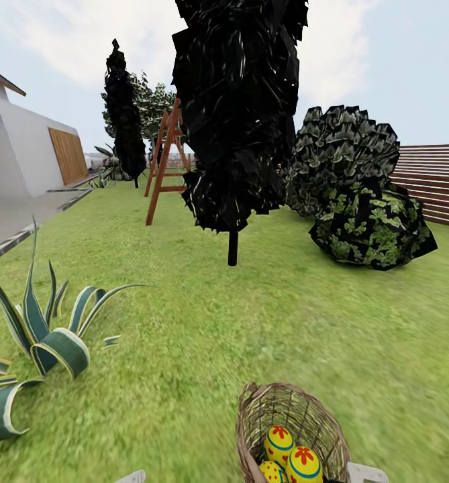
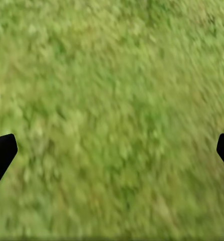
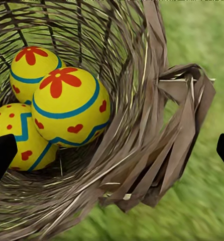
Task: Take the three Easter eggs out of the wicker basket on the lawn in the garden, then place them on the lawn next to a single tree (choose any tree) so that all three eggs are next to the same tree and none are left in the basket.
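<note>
relation: wicker basket (image 1: 292,435) at bottom centre-right of the head frame, all three Easter eggs (image 3: 57,108) inside, seen close ahead of the right gripper (image 3: 112,150), which is judged the nearer | fingers: both grippers spread wide, nothing held | left gripper (image 2: 112,153) over bare lawn (image 1: 204,322) | room: open grass all around the basket

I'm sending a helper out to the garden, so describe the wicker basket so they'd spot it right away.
On the lawn, come toward the viewer from the tall black tree. The wicker basket stands on the grass, tan and woven, right of a striped spiky plant. It alone holds three yellow Easter eggs.
</note>
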